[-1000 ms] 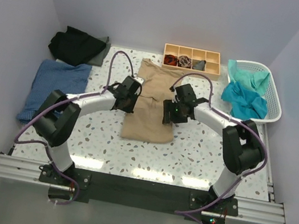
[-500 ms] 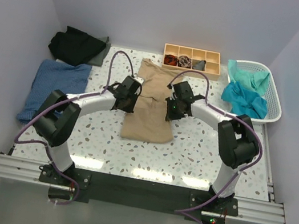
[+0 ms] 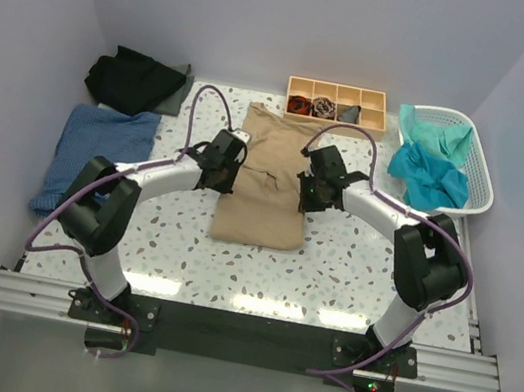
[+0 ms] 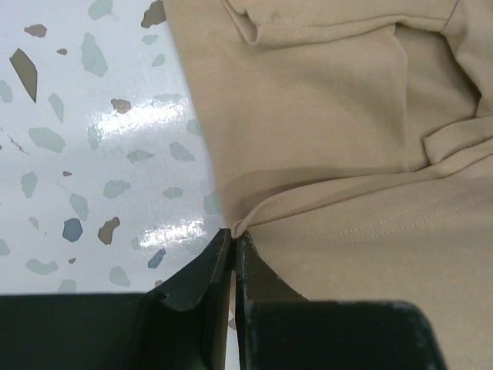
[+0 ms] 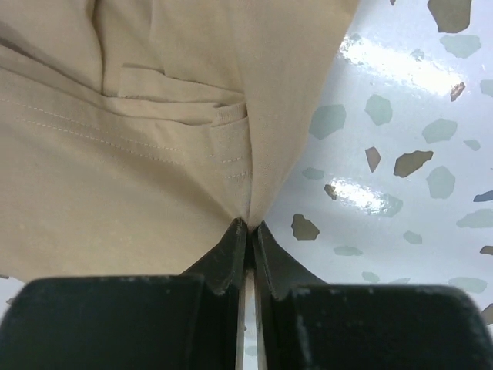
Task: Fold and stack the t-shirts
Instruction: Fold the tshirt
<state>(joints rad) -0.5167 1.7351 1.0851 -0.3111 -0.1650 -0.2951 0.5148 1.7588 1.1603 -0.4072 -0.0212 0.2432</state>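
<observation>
Tan-beige t-shirt [image 3: 257,211] lies centred toward the bench [image 3: 330,269] far edge, and your left gripper [image 4: 233,237] and right gripper [image 5: 248,227], each clenched on its side, have edged farther back, so folding is underway

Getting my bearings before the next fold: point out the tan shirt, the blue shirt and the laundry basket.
tan shirt [image 3: 256,217]: top external view, its lower folded half.
blue shirt [image 3: 100,137]: top external view, middle of cloth.
laundry basket [image 3: 481,172]: top external view, right rim.
</observation>
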